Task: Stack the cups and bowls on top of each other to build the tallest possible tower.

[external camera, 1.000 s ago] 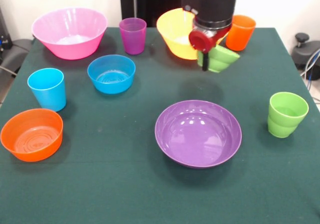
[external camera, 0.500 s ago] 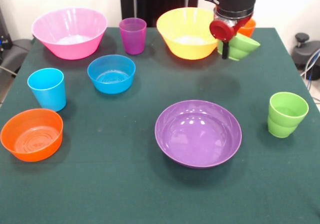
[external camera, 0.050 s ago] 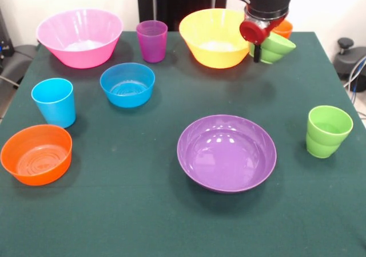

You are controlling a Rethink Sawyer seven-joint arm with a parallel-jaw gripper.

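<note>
Beside the yellow bowl, the claw has lifted the green bowl slightly.

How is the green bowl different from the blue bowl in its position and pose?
The green bowl hangs tilted in the claw, above the table; the blue bowl sits flat and upright on the green cloth. The green bowl is beside the yellow bowl; the blue bowl stands alone. Both look small and glossy.

The wide bowl sits on the table, between the stepped cup at right and the small bowls at left.
</note>
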